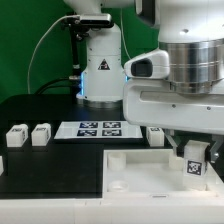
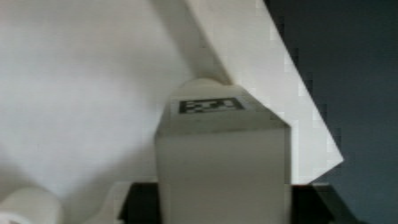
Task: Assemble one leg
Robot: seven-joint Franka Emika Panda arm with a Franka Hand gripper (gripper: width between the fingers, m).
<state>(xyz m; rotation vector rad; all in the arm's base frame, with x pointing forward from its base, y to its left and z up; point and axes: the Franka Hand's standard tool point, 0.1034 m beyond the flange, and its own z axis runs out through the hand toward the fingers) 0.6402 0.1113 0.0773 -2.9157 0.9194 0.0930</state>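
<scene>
Presently, the hand is clenched on one leg, a chunky white plastic block with a black-and-white square tag, standing on the large flat white rimmed panel. Three more alike rest on the dark matte tabletop: two at the exterior view's left, one behind the panel. Between them lies the marker board.
</scene>
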